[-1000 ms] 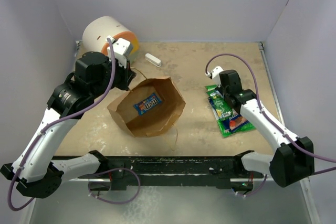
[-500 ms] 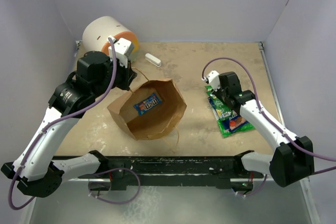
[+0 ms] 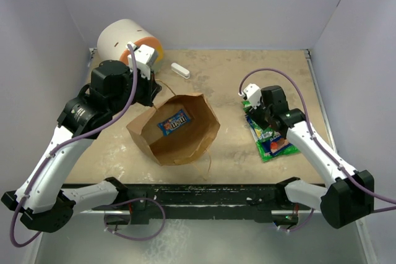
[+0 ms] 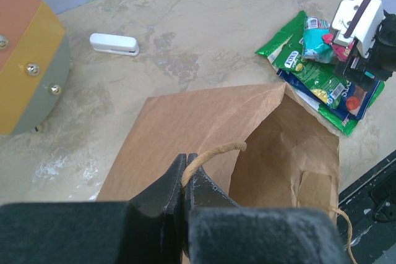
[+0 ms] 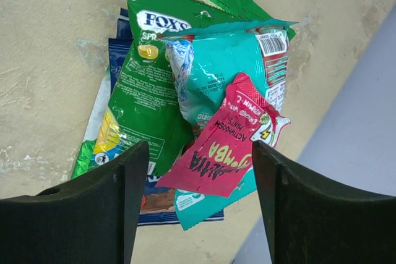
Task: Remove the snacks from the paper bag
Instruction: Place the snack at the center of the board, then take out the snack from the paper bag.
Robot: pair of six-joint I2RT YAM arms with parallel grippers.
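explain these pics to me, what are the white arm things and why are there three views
This is a robot: a left arm and a right arm bolted at the edge of a table, each ending in a two-finger gripper. The wide picture looks down from above; the other two come from a camera on each wrist. The left gripper is shut on the twisted handle of the brown paper bag, which has a blue packet inside. The right gripper is open above a pile of snacks, holding nothing. At the back lie a white-and-orange cylinder and a small white bar.
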